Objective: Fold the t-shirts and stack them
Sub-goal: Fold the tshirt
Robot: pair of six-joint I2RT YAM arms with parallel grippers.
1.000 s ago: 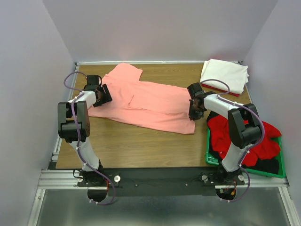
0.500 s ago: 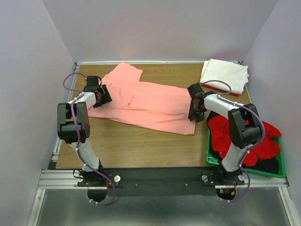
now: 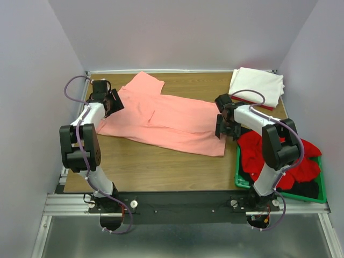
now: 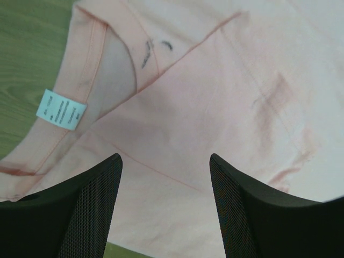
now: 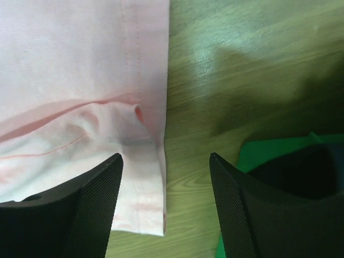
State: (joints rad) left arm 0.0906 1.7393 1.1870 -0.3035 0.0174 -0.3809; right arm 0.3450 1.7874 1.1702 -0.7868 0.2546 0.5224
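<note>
Limp, light salmon-pink t-shirt point(image 3: 166, 121) spread on the desk point(image 3: 161, 166) left of the green crate point(image 3: 242, 184); left gripper point(image 3: 114, 101) and right gripper point(image 3: 221, 131) hover released over its collar and hem, probably the best pinch spots.

We're looking at the wooden table point(image 3: 161, 166), grain running left to right. At its near right corner sits a green plastic crate point(image 3: 238, 173), its rim along the table's right edge. Pale lavender walls point(image 3: 183, 32) close in the table's far side and flanks, and a dark beam point(image 3: 64, 203) runs along its near edge.
</note>
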